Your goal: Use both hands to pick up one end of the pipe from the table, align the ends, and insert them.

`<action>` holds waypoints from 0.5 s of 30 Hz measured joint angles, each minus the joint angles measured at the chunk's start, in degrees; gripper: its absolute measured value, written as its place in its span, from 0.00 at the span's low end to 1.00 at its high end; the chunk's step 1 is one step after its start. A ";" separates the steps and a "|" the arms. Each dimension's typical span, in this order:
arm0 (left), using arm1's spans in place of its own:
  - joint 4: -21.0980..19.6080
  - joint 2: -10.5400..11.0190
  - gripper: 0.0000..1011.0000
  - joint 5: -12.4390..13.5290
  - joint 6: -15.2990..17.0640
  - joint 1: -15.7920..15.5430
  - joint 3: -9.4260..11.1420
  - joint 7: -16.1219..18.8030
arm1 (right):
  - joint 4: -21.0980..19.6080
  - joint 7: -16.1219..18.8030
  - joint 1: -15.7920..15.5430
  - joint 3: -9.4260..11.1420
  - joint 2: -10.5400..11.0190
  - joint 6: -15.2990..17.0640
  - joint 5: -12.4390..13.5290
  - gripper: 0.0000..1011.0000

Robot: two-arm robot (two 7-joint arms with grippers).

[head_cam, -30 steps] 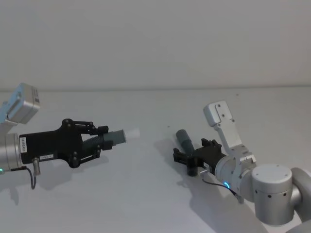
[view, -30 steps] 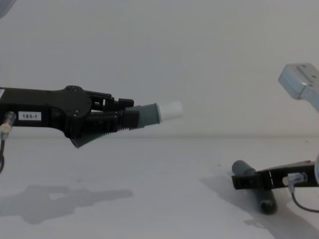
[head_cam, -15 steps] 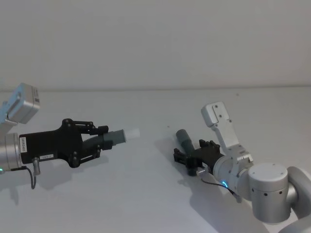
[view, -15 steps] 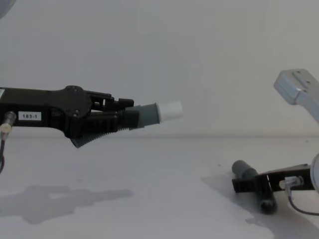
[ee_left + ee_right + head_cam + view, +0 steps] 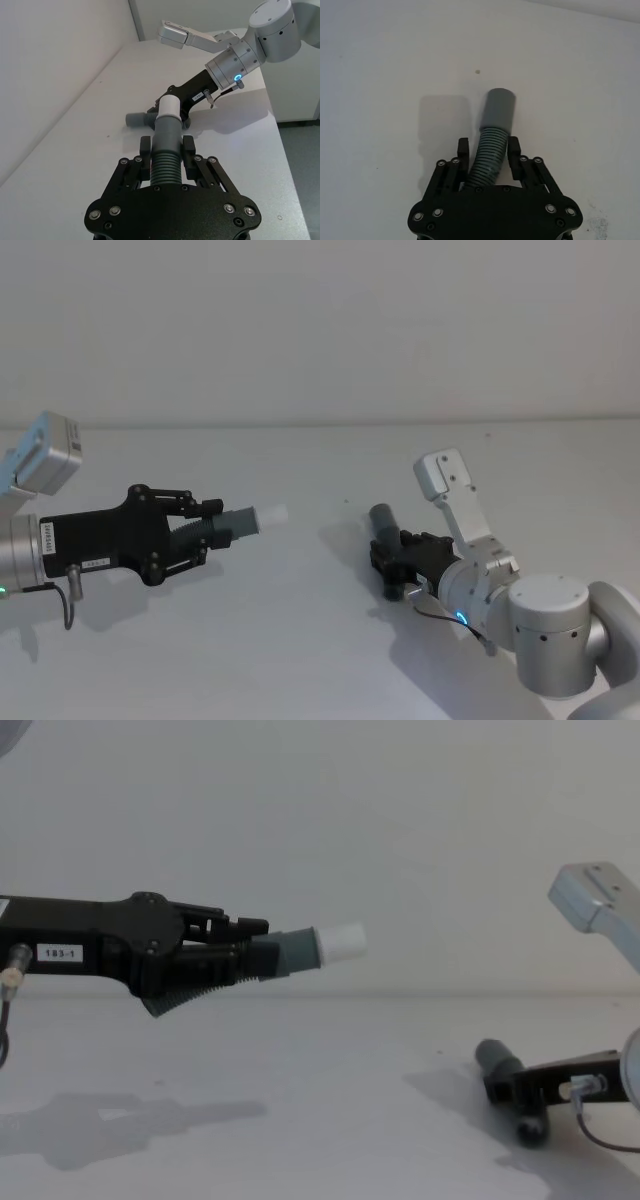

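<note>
Your right gripper (image 5: 392,562) has partly closed around socket piece (image 5: 383,522), swung it closer to end-on; jaws flank ribbed part (image 5: 487,161), contact unclear. Piece lies on table (image 5: 300,640), grasp step unfinished. Left gripper (image 5: 205,525) unmoved, high left of socket piece, pinching tipped piece (image 5: 300,951). In chest view socket mouth faces away, part behind jaws.

A lab: bare white table (image 5: 300,640) against plain wall (image 5: 320,320).
</note>
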 joint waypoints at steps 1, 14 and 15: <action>0.00 0.00 0.34 0.00 0.00 0.00 0.00 0.00 | 0.02 0.00 0.01 0.02 -0.02 0.01 -0.01 0.46; 0.00 0.00 0.34 0.00 0.00 0.00 0.00 0.00 | 0.07 1.28 0.09 0.41 0.33 -1.86 -0.51 0.23; 0.00 0.00 0.34 0.00 0.00 0.00 0.00 0.00 | -0.01 1.71 0.09 0.39 0.57 -2.60 -0.61 0.23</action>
